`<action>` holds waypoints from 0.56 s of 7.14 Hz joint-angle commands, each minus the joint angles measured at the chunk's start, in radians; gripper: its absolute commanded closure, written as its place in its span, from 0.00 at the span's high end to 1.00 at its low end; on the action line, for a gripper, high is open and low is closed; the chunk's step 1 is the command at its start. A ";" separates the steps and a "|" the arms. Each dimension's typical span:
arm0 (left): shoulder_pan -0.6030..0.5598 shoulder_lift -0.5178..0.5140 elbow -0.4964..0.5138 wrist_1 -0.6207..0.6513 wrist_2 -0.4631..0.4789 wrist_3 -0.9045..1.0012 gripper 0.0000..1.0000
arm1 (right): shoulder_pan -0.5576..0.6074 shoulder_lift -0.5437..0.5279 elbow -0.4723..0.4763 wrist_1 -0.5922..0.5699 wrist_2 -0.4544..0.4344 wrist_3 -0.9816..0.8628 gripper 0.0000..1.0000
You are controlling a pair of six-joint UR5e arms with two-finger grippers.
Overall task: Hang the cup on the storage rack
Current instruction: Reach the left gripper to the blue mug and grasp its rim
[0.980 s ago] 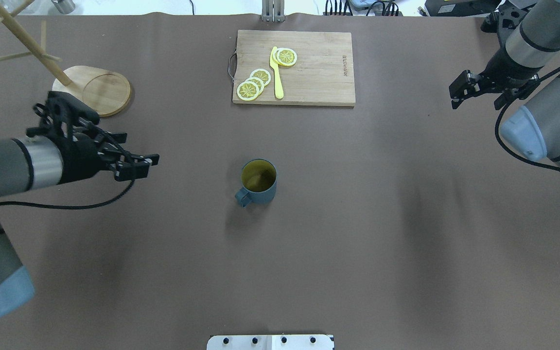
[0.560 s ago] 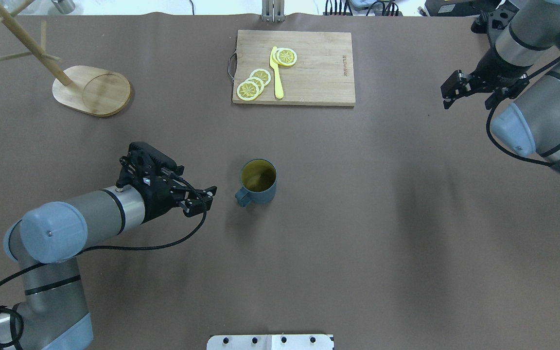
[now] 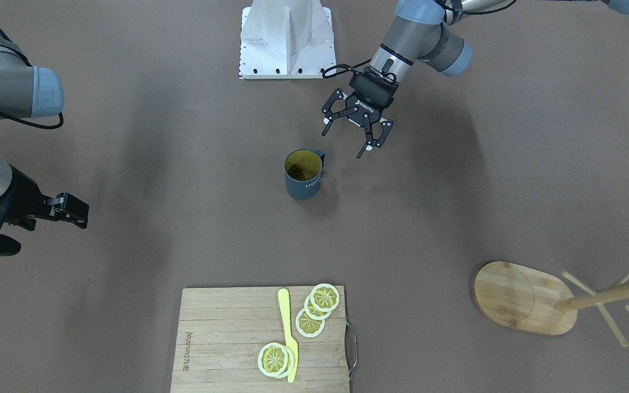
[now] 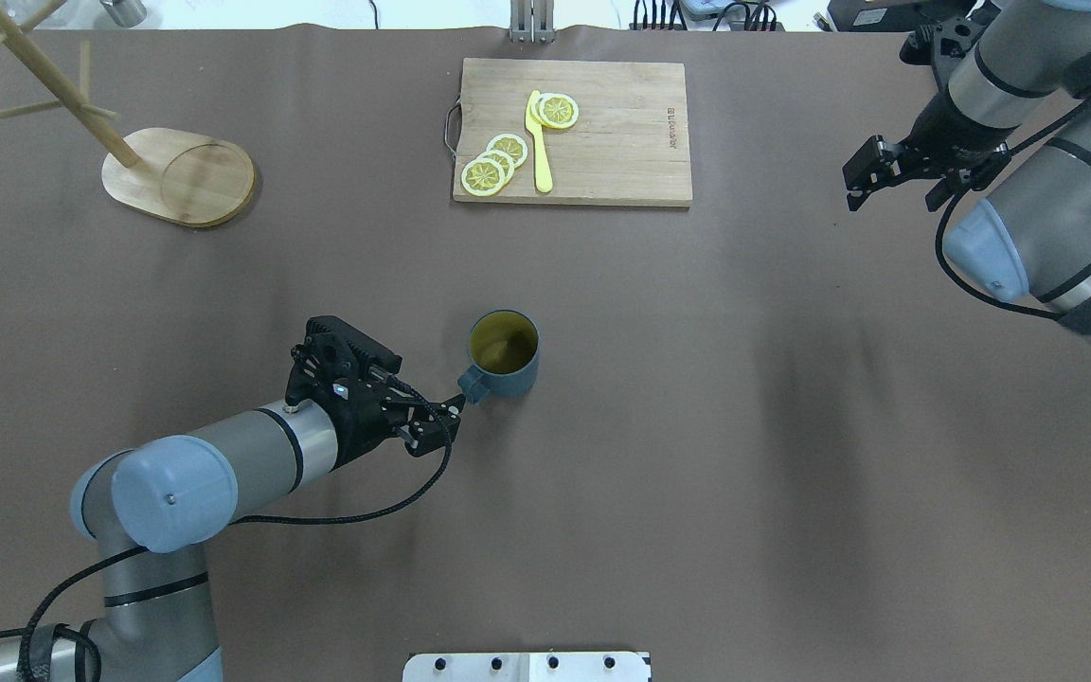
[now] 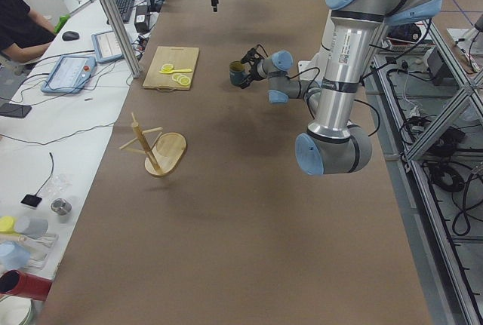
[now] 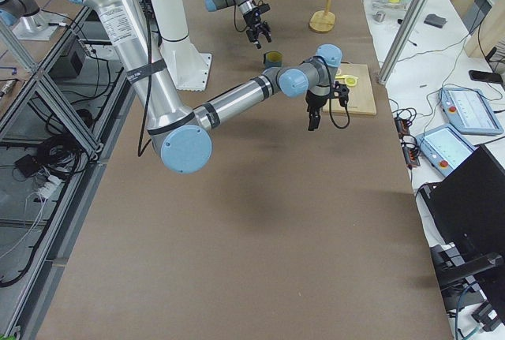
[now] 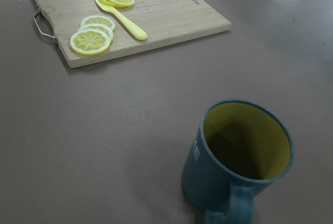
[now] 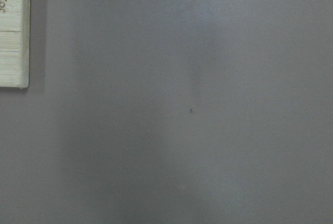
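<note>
— front-facing view first: where is the cup?
— you'll find the cup [image 3: 304, 184] upright near the middle of the desk [image 3: 456, 207], yellowish inside showing, handle turned toward the robot's base; the left claw [image 3: 344, 143] hovers just beside that handle, jaws spread wide, nothing between them; the storage rack [image 3: 516, 297] stands well apart, at your lower right; the right claw [image 3: 72, 212] sits at your left edge, far from the cup; how far it is parted you cannot tell.
— overhead?
— the left claw's tip is just beside the handle; whether it touches, you cannot tell; the cutting board [image 4: 621, 142] lies at the far side with lemon slices [image 4: 493, 166] and a yellow knife [image 4: 540, 152] on it; the storage rack is at the far left corner.
— the side views?
— from the left end, you see the cup small, next to the left claw, and the storage rack upright, nearer the camera; from the right end, the right claw hangs fingers-down near the cutting board; its opening is unclear there too.
— the wrists?
— left wrist: the cup fills your lower right, handle toward the lens, cutting board beyond; right wrist: bare desk and a corner of the cutting board.
</note>
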 commanded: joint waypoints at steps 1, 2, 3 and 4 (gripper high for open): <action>0.014 -0.076 0.087 0.000 0.034 -0.002 0.97 | -0.002 0.007 -0.001 0.001 0.000 0.002 1.00; 0.021 -0.081 0.109 -0.002 0.034 0.000 0.97 | 0.000 0.013 -0.001 0.001 0.000 0.002 1.00; 0.021 -0.082 0.110 -0.005 0.034 -0.003 0.96 | 0.000 0.014 -0.001 0.001 0.003 0.005 1.00; 0.027 -0.096 0.112 -0.005 0.034 -0.005 0.84 | 0.000 0.019 -0.001 0.001 0.003 0.005 1.00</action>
